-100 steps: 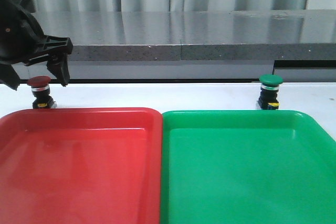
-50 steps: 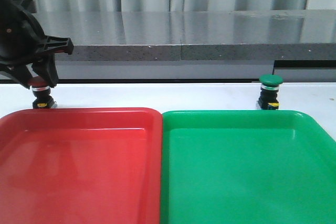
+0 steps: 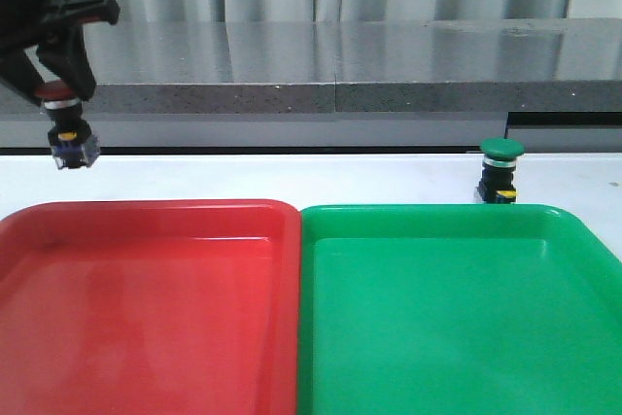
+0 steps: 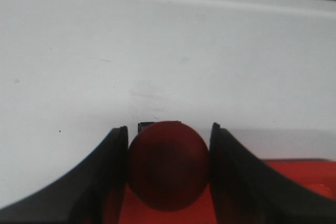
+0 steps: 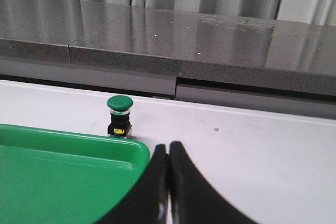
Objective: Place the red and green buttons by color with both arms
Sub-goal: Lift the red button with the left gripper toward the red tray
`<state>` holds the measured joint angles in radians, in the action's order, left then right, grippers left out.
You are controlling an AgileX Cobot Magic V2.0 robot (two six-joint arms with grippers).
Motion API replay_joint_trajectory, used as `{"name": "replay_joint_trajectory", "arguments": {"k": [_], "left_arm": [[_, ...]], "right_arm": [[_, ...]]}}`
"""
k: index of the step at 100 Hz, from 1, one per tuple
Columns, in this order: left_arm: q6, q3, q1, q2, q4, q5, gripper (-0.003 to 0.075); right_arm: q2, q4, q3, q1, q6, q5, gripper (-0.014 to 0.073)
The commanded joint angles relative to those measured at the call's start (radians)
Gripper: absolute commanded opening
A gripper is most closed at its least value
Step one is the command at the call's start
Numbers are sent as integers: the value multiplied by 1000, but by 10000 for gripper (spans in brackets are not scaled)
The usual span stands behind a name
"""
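My left gripper (image 3: pixel 53 94) is shut on the red button (image 3: pixel 64 128) and holds it in the air at the far left, beyond the far edge of the red tray (image 3: pixel 146 216). In the left wrist view the dark red cap (image 4: pixel 168 163) sits gripped between the two black fingers (image 4: pixel 107 177). The green button (image 3: pixel 501 170) stands upright on the white table just beyond the green tray (image 3: pixel 544 216). It also shows in the right wrist view (image 5: pixel 119 115). My right gripper (image 5: pixel 168 150) is shut and empty, near the green tray's corner (image 5: pixel 131 148); it is out of the front view.
The red and green trays lie side by side and fill the near part of the table. A grey stone ledge (image 3: pixel 340 75) runs along the back, behind the white table strip (image 3: pixel 292 177).
My left gripper closed on the red button and lifted it off the table, rising clearly. The green button has not moved.
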<state>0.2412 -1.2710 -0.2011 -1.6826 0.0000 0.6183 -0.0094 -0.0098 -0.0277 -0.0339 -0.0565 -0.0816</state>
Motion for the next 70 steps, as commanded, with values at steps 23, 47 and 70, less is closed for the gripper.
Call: {"name": "replay_joint_trajectory", "arguments": {"k": [23, 47, 70], "left_arm": [[11, 10, -99, 142, -23, 10, 96], [17, 120, -163, 148, -71, -47, 96], [17, 209, -214, 146, -99, -149, 96]], "right_arm": [[-22, 0, 15, 6, 1, 89, -101], [-22, 0, 15, 6, 1, 89, -101], [-22, 0, 15, 6, 1, 89, -101]]}}
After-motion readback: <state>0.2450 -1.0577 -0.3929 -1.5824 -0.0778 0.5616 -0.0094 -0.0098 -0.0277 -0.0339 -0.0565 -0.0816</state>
